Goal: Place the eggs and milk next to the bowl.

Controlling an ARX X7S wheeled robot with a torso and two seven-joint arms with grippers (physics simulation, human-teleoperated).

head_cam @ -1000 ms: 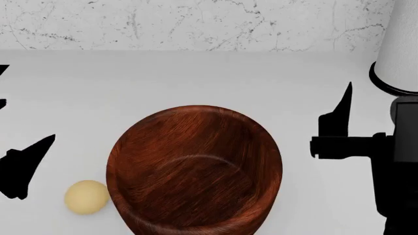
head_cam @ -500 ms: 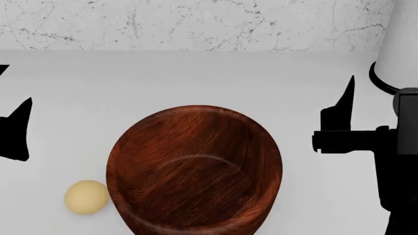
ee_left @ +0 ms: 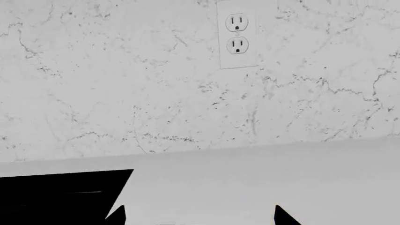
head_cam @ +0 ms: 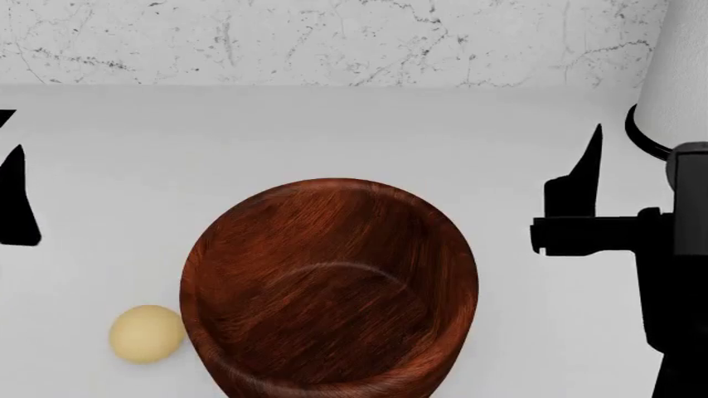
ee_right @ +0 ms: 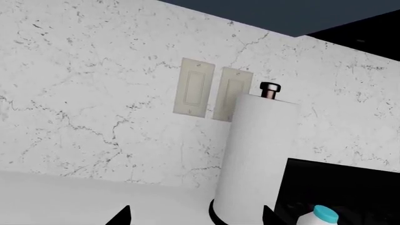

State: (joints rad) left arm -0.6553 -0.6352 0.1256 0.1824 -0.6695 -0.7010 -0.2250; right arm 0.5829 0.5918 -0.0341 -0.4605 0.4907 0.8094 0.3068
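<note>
The reddish-brown wooden bowl (head_cam: 332, 286) sits at the middle of the white counter. A pale yellow-tan egg (head_cam: 146, 333) lies on the counter just left of the bowl, close to its rim. The milk (ee_right: 317, 218) shows only in the right wrist view, as a white jug top with a teal cap, beyond the paper towel roll on a dark surface. My left gripper (ee_left: 200, 218) is open and empty, at the head view's far left edge. My right gripper (ee_right: 195, 217) is open and empty, right of the bowl, with one finger (head_cam: 586, 178) pointing toward the wall.
A tall white paper towel roll (ee_right: 256, 154) on a black base ring stands at the back right near the marble wall (head_cam: 332, 41). A black surface (ee_left: 59, 197) lies beside the counter in the left wrist view. An outlet (ee_left: 237, 33) is on the wall.
My left gripper has moved away from the egg, toward the wall and the head view's left edge. The right gripper has shifted slightly toward the wall. Bowl and egg have stayed put.
</note>
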